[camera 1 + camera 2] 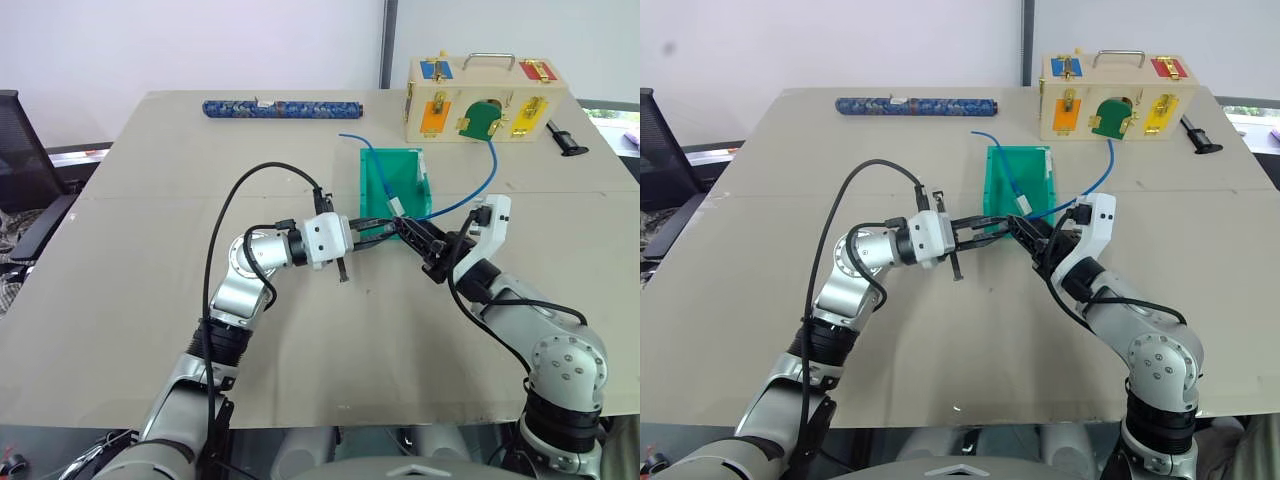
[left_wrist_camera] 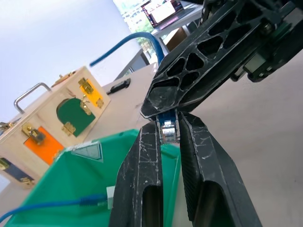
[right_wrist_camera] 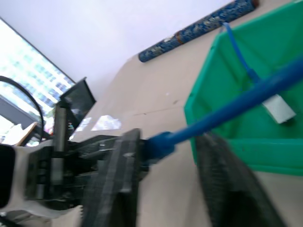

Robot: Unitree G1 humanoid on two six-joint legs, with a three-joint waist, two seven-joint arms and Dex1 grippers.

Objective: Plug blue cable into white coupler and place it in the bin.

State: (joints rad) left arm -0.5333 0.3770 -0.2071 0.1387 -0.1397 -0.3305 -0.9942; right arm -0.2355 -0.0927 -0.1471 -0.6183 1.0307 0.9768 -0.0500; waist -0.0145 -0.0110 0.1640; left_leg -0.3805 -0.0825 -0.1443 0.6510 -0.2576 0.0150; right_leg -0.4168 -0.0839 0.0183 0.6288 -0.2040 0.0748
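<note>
Beige tabletop (image 1: 150,300) carries a teal-green plastic bin (image 1: 378,185) near its far edge. Just before it, a thin bright-blue cable (image 1: 470,195) is clamped at its clear plug (image 2: 168,131) by the left gripper (image 1: 392,229); the right gripper (image 1: 420,240) is open at the cord beside it.

Glossy teal plastic bin (image 1: 383,180), smooth blue cable (image 1: 470,200) w/ clear plug, pale wood box (image 1: 487,98), matt table (image 1: 150,220)
</note>
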